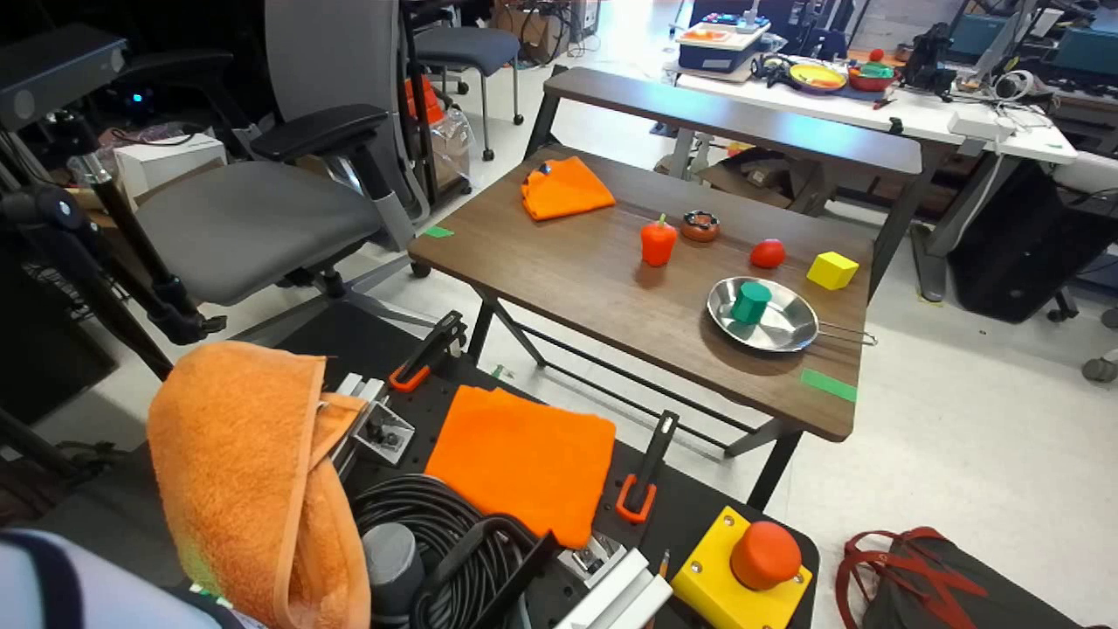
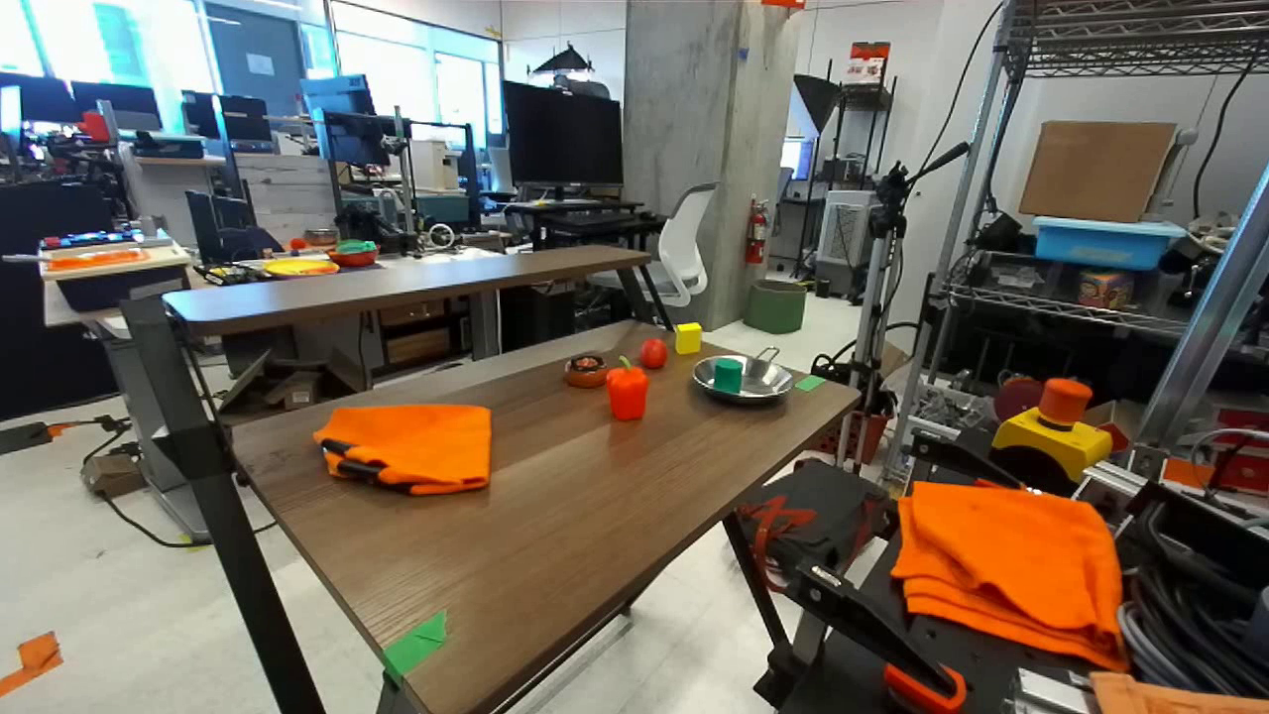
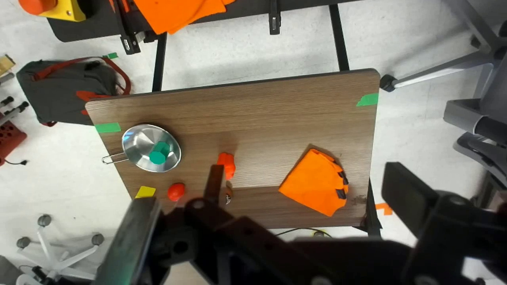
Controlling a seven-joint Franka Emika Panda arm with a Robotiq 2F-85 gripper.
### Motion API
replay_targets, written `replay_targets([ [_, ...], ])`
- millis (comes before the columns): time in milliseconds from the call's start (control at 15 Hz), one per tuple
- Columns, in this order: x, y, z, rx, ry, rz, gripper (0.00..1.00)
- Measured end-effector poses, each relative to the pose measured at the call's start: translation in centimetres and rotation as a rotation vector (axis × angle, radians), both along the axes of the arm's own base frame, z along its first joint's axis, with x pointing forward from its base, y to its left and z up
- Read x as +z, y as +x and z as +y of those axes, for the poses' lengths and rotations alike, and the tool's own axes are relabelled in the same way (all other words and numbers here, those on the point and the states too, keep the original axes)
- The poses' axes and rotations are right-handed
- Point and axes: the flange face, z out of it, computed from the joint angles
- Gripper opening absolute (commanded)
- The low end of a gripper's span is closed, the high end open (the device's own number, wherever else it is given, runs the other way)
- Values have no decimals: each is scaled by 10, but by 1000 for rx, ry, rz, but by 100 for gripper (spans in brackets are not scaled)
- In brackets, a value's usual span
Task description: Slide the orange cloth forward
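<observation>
Your gripper (image 3: 303,188) stands wide in the wrist view, fingers well apart, with nothing that shows in its hold. Neither exterior view catches it, so you are probably high above the desk (image 3: 273,107).

The orange cloth (image 3: 311,184) lies on the desk near the corner where the shelf-side long edge meets the short edge away from the pan (image 3: 136,142); both exterior views agree. From the wrist, it sits framed in the gap between the fingers, slightly toward the finger nearer that short edge. I judge your way to it is mostly down, with a small shift sideways.

It has no clear long axis: close to square, turned askew to the desk's edges, one corner toward the bell pepper (image 3: 227,162), its dark-banded side facing the short edge.

Before you press, settle which way is forward. The run to the long edge by the black bench (image 3: 253,8) is far longer than to the shelf-side edge. Going shelfward, you could push the cloth over that edge or snag on the raised shelf (image 1: 734,115). The folded orange cloth (image 1: 524,454) on the bench is probably not yours.
</observation>
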Motion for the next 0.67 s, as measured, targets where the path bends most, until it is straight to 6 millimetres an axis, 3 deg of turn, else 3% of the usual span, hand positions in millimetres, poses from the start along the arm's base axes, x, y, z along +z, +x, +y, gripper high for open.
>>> replay_targets([
  [200, 2, 30, -9, -91, 36, -27, 100],
  [667, -14, 159, -50, -372, 139, -10, 100],
])
